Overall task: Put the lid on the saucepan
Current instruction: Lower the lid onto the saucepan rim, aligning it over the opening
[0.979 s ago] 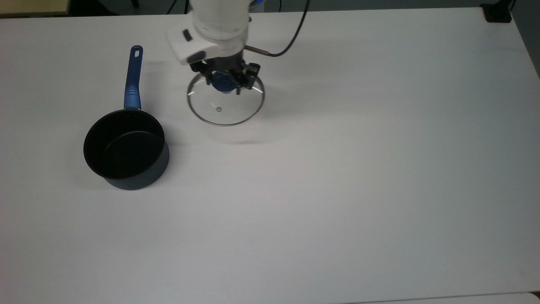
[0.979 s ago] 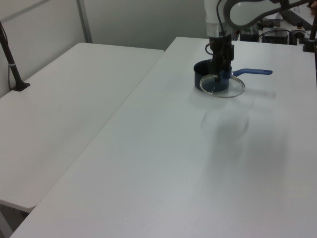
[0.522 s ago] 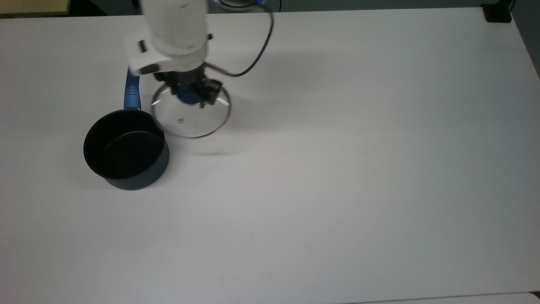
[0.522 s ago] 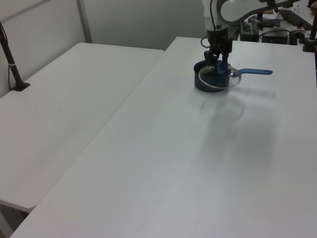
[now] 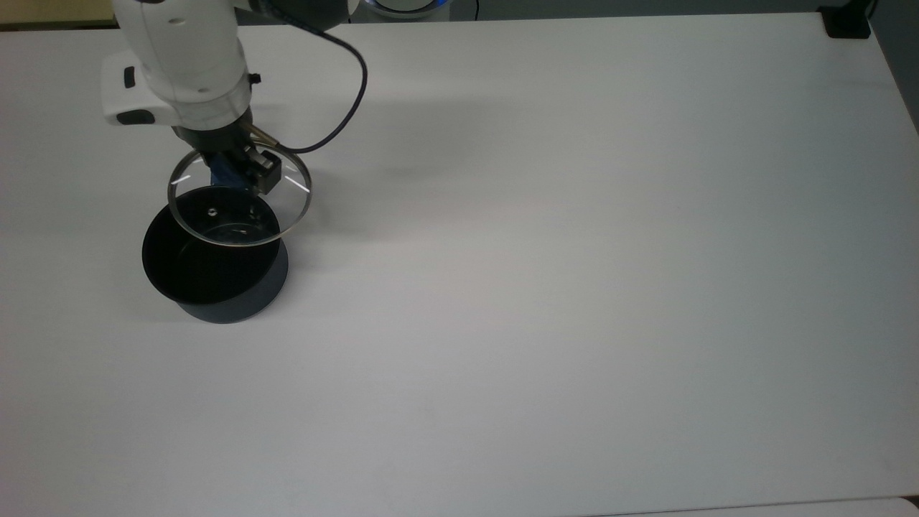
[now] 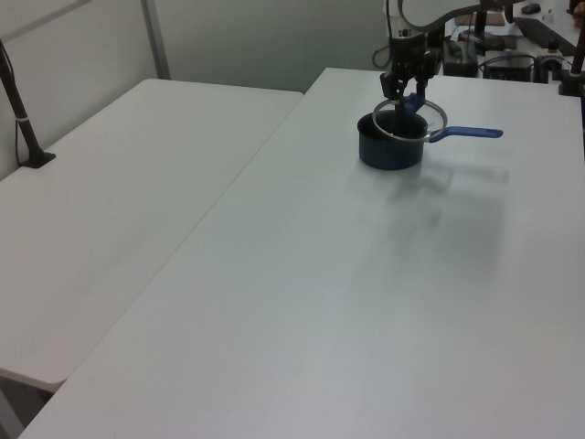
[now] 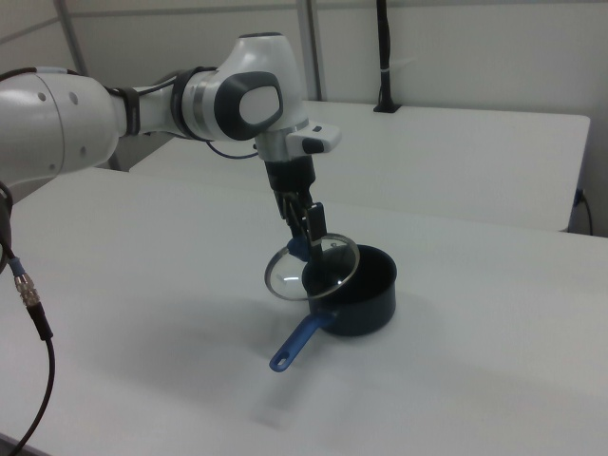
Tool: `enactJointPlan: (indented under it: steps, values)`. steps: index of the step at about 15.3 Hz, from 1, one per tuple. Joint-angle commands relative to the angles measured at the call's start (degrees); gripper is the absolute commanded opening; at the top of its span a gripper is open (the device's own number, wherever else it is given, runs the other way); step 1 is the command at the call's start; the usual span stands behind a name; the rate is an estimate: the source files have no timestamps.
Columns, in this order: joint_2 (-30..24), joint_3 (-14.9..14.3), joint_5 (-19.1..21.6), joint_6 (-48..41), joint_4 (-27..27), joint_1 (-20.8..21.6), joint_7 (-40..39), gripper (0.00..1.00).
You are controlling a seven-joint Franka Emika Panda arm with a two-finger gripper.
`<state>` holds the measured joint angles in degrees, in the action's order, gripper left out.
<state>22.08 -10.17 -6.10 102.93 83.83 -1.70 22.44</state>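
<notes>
White table (image 5: 574, 287) fills the workspace; a second white table (image 6: 119, 210) stands beside it on the left view's left, with pale partition walls behind. The saucepan (image 5: 215, 280) sits upright on the table toward the top view's left, black interior open to the camera, its straight blue handle (image 7: 302, 340) pointing toward the camera in the right view and toward the left view's right (image 6: 466, 133) in the left view. The white arm (image 7: 114, 109) reaches in from the right view's left, with a dark cable (image 5: 344, 108) looping off the wrist. The gripper (image 5: 231, 171) points down and is clamped on the lid's blue knob (image 7: 298, 249), fingers closed against either side of it. The lid (image 5: 240, 197) hangs in the air, clear of the table, and is tilted rather than level in the right view (image 7: 313, 268). In the top view its glass disc overlaps the far part of the saucepan's rim, with the rest of the disc lying beyond the rim over the handle side; the small vent hole (image 5: 212, 211) reads against the pan's dark interior. In the left view the lid (image 6: 409, 121) sits above the saucepan (image 6: 391, 151), not seated on it. Whether the lid's lower edge touches the pan rim cannot be told.
</notes>
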Motion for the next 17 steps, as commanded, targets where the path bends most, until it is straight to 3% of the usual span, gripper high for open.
enactJointPlan:
  steps: [1, 7, 11, 17]
  values:
    - [1.47, -0.38, -3.04, -0.19, -1.47, 0.65, 4.98, 0.35]
    - [1.83, -0.47, -3.13, -0.10, -1.56, 0.39, 9.10, 0.35]
    - [1.74, -0.47, -2.34, 2.71, -1.39, -0.14, 2.00, 0.35]
    - [1.74, -0.47, -0.58, 5.52, -1.30, -1.37, 2.34, 0.35]
